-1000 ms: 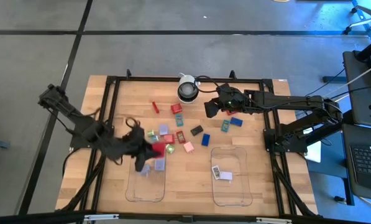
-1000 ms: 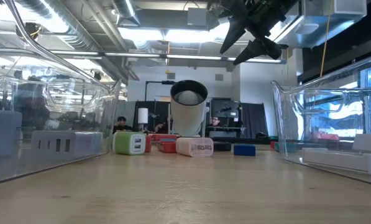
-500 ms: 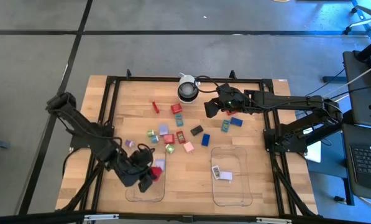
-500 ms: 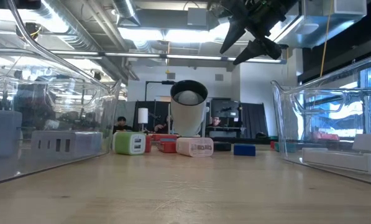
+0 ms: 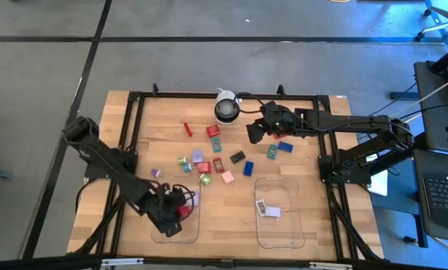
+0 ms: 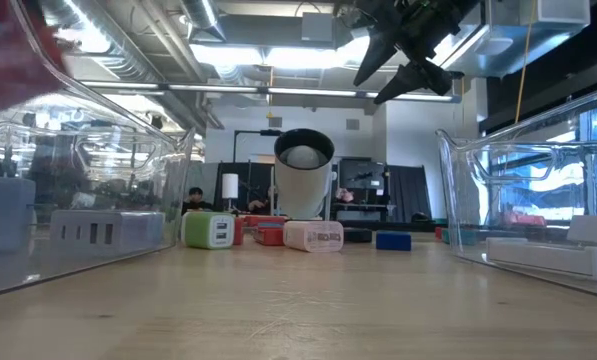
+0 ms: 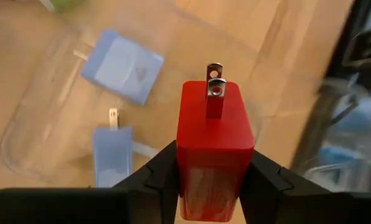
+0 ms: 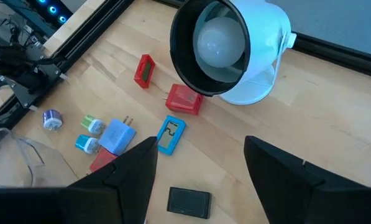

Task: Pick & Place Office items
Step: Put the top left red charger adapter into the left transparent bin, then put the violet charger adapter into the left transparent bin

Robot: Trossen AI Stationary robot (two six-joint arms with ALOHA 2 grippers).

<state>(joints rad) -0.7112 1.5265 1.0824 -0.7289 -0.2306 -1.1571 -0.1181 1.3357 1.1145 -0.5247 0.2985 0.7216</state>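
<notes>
Currently, the sorting is partly done. My left tray (image 5: 175,225) already holds two lilac plug blocks (image 7: 122,65), seen from my left wrist lying on its clear floor; my right tray (image 5: 280,214) holds a pale item or two (image 5: 266,209). Most of the office items (image 5: 216,157) remain on the counter (image 5: 283,155): about a dozen small red, blue, teal, green, pink and black pieces scattered between the camera dome (image 5: 225,109) and the trays, so I judge well over half the work is left.

Left jaws (image 7: 213,177): closed partway on a red plug block (image 7: 214,146). The block stands squarely between my two fingers (image 7: 157,180), one pressing each side face, its two metal prongs pointing away from my wrist. From above, the left jaws (image 5: 177,214) hang over the left tray with the red block (image 5: 183,211) in them, so the block is above its destination and not yet set down.

Right jaws (image 8: 197,168): wide apart and holding nothing. From above, they (image 5: 255,131) hover just beside the dome, over the far part of the scatter; a black block (image 8: 188,201) lies on the counter between the fingers in my right wrist view, well below them.
</notes>
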